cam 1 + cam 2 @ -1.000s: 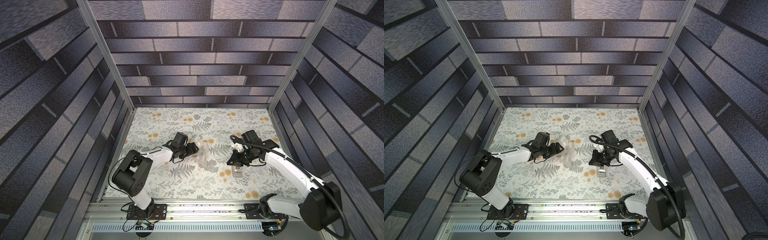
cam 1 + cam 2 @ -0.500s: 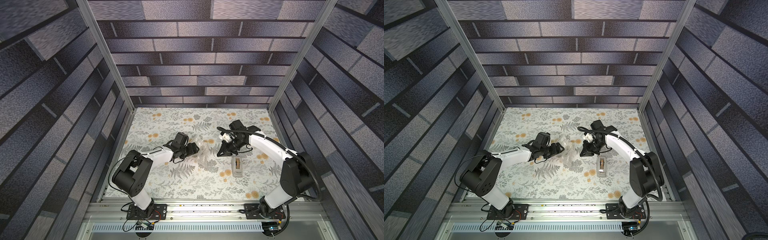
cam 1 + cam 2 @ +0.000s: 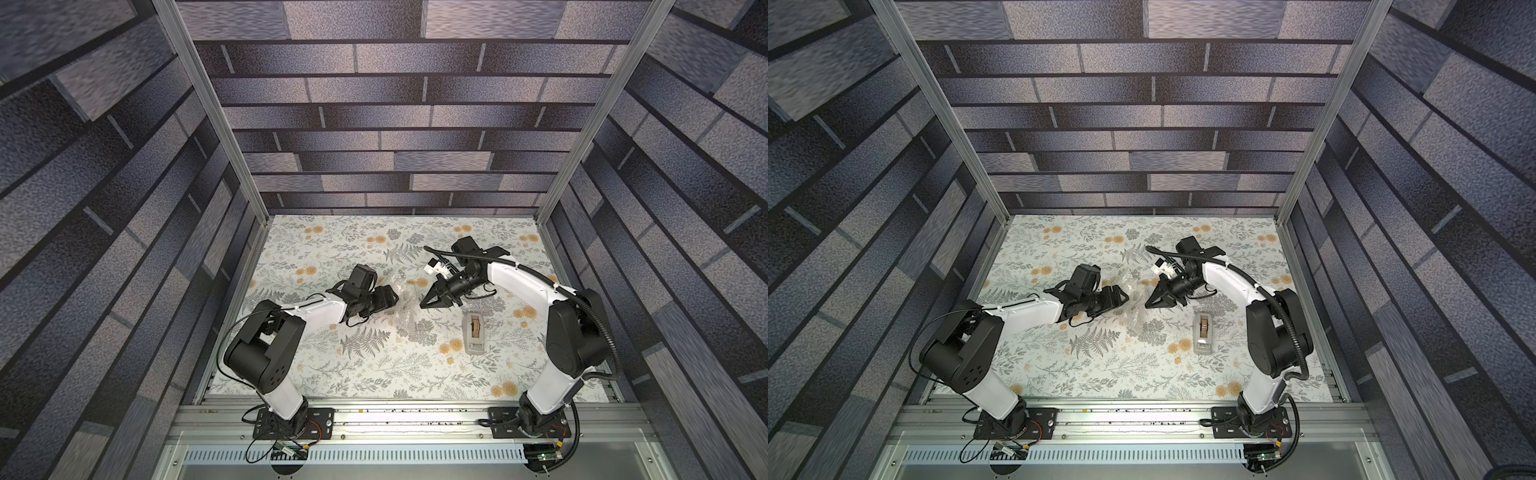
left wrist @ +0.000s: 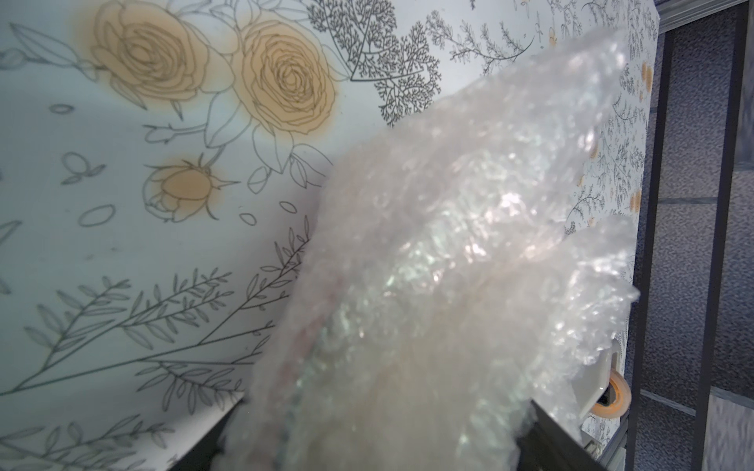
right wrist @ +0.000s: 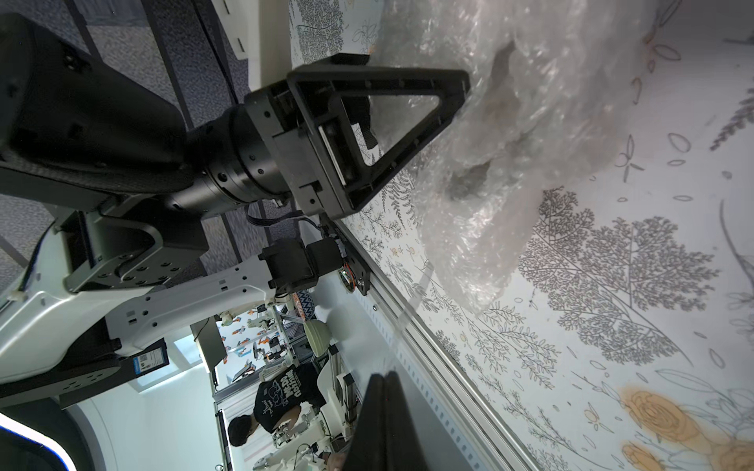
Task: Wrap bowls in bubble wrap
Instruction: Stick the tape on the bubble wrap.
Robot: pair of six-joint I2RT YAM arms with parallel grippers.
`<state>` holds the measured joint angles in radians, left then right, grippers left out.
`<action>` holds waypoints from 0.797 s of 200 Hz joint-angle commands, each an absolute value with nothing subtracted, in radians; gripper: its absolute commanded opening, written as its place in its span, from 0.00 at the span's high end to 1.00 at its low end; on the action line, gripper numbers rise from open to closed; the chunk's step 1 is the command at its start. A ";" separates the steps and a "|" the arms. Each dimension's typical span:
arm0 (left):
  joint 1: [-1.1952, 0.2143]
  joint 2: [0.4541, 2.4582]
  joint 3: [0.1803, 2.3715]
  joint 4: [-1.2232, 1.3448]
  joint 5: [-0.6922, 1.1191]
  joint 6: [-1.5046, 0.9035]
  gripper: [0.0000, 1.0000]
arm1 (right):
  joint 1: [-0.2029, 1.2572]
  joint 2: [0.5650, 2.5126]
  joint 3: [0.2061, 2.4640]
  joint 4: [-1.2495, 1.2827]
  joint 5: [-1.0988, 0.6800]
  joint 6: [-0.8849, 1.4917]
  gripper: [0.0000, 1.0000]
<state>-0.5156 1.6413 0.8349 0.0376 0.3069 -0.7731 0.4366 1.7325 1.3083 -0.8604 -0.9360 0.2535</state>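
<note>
The bubble wrap lies as a crinkled clear bundle in the middle of the floral table. My left gripper is at the bundle's left side. In the left wrist view the bubble wrap fills the wide gap between the left gripper's jaws. The bowls are hidden; no speckled surface shows through the wrap. My right gripper is shut on a thin strip of clear tape. Its tip hangs just right of the bundle, apart from it. The right wrist view shows the bubble wrap against the left arm's finger.
A grey tape dispenser with a tan roll lies on the table, right of the bundle and in front of my right wrist. Grey patterned walls enclose the table on three sides. A metal rail runs along the front.
My right arm has left the tape dispenser, which stays on the table, and swung left toward the bundle with its jaws shut. The left arm and the bundle have not moved.
</note>
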 commanded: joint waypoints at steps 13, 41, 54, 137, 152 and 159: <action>-0.514 1.627 0.828 0.042 0.302 -0.751 0.18 | 0.438 1.756 1.337 -0.959 -0.874 0.178 1.00; -0.513 1.629 0.824 0.044 0.305 -0.750 0.18 | 0.438 1.781 1.367 -1.029 -0.776 0.138 1.00; -0.511 1.629 0.825 0.043 0.306 -0.749 0.18 | 0.438 1.802 1.388 -1.048 -0.751 0.128 1.00; -0.502 1.627 0.822 0.044 0.310 -0.743 0.18 | 0.440 1.970 1.596 -1.132 -0.705 0.098 1.00; -0.502 1.623 0.822 0.040 0.311 -0.742 0.18 | 0.440 1.991 1.615 -1.148 -0.699 0.089 1.00; -0.500 1.621 0.822 0.040 0.311 -0.742 0.18 | 0.440 1.996 1.620 -1.158 -0.691 0.083 1.00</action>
<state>-0.5091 1.6413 0.8299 0.0418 0.3107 -0.7654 0.4366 1.9656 1.5814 -1.0821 -0.7174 0.1135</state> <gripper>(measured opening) 0.823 0.039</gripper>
